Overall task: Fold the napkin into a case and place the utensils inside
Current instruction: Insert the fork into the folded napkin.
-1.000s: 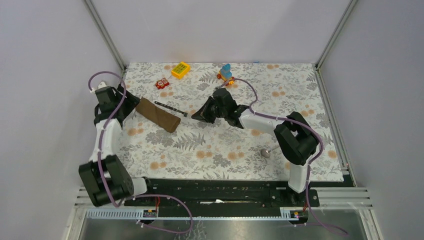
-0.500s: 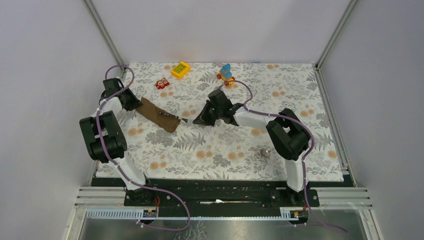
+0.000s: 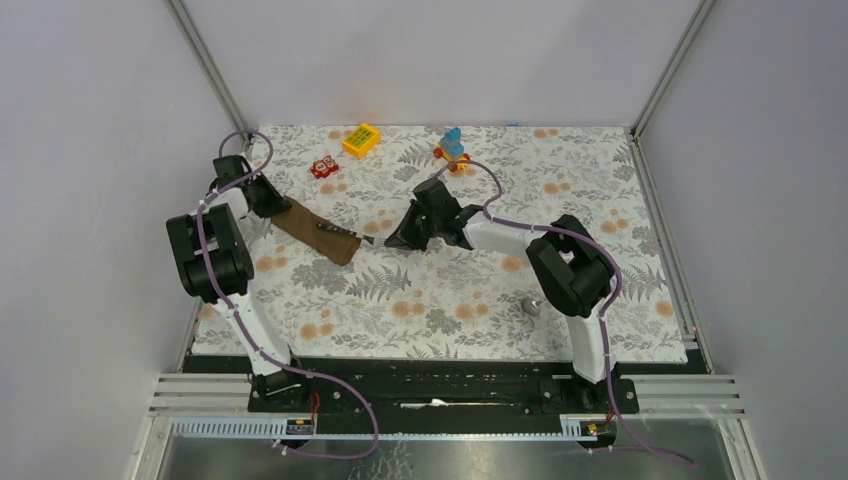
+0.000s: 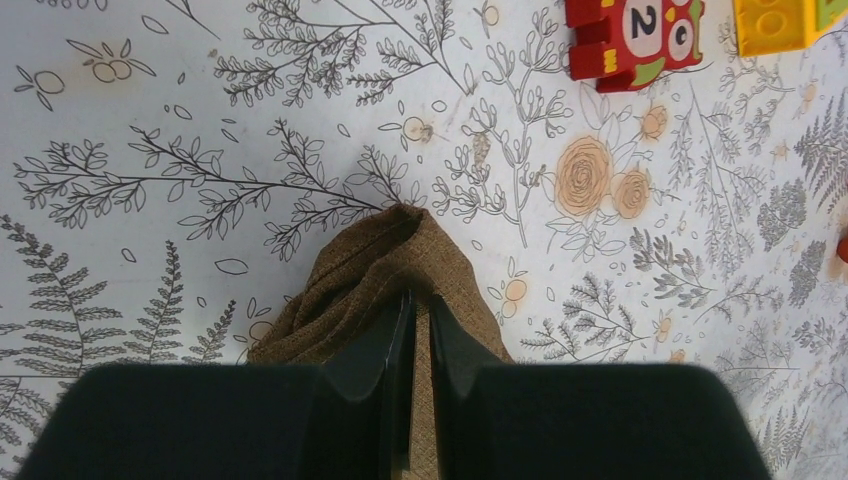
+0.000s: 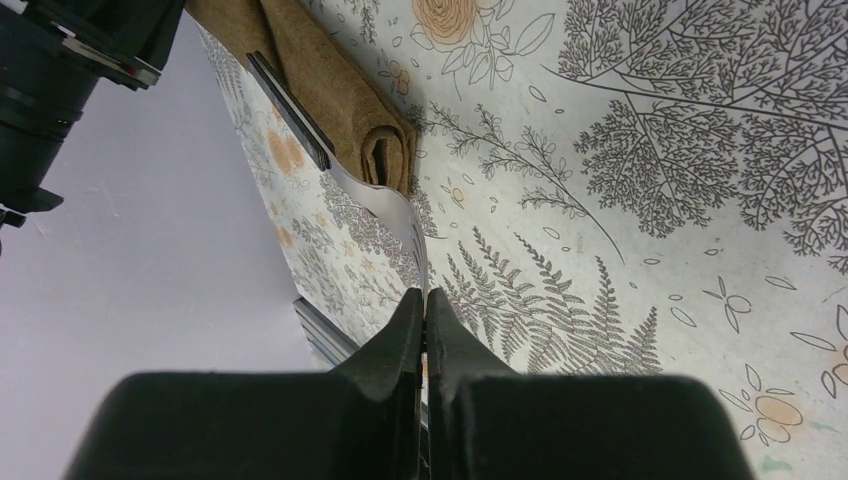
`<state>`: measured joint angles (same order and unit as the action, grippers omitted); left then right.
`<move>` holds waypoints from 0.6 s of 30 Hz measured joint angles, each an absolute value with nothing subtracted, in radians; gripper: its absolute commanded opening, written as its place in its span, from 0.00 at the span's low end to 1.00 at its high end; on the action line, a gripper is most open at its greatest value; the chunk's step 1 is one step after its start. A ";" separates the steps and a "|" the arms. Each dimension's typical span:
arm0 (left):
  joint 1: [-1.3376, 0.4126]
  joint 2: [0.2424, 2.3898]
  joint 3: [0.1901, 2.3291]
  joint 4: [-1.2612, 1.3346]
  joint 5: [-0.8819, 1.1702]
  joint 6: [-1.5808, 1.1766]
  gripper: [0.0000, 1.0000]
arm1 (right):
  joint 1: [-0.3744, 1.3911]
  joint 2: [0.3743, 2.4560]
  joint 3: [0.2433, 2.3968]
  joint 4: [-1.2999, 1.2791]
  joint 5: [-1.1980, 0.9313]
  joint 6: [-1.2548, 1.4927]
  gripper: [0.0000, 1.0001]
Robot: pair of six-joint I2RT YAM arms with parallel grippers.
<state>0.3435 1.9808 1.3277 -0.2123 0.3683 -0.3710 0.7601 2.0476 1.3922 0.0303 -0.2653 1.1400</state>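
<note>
The brown napkin [image 3: 318,232] lies folded into a narrow case, slanting across the left of the floral cloth. My left gripper [image 3: 268,199] is at its far-left end, and the left wrist view shows that gripper [image 4: 418,298] shut on a bunched ridge of the napkin [image 4: 400,245]. My right gripper [image 3: 397,238] is shut on the silver tines [image 5: 388,205] of a fork; its dark handle [image 5: 290,108] lies along the napkin [image 5: 340,85]. Whether the handle sits inside a fold I cannot tell. The silver spoon [image 3: 533,306] lies alone near the right arm's base.
A yellow block [image 3: 361,139], a red block [image 3: 323,167] and a blue-and-orange toy [image 3: 451,146] stand along the back of the tablecloth. The red block [image 4: 635,35] also shows ahead of the left gripper. Metal frame posts border the table.
The left gripper has closed on the napkin's end after coming down to it. The right gripper has lowered the utensil, so its handle now overlaps the napkin.
</note>
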 measured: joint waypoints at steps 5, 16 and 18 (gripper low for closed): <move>0.344 1.998 1.329 -0.211 0.369 -0.370 0.13 | 0.760 2.073 1.424 0.026 -0.260 1.140 0.00; 0.347 2.014 1.330 -0.200 0.385 -0.370 0.13 | 0.779 2.175 1.530 -0.027 -0.244 1.145 0.00; 0.348 2.014 1.330 -0.200 0.386 -0.371 0.12 | 0.785 2.188 1.551 -0.029 -0.244 1.147 0.00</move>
<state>0.3481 2.0136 1.3296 -0.1997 0.3862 -0.3706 0.7853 2.1883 1.5509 -0.0292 -0.2436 1.1473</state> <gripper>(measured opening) 0.128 0.018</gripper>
